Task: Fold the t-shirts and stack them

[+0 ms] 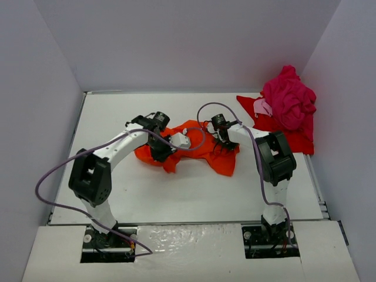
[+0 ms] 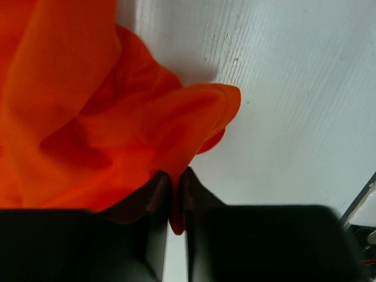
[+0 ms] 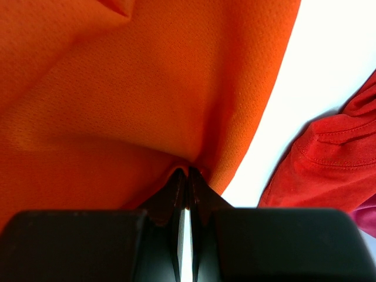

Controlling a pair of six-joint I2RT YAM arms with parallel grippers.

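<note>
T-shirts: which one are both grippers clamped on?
The bright orange-red cloth t-shirt at mid-table: left gripper and right gripper each pinch it. The red t-shirt and magenta-pink t-shirt lie heaped far right, untouched.

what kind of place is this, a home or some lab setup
Most likely a lab robot cell: plain white walls box in a white table, the left arm and right arm are bolted at its near edge, and t-shirts lie on it.
</note>
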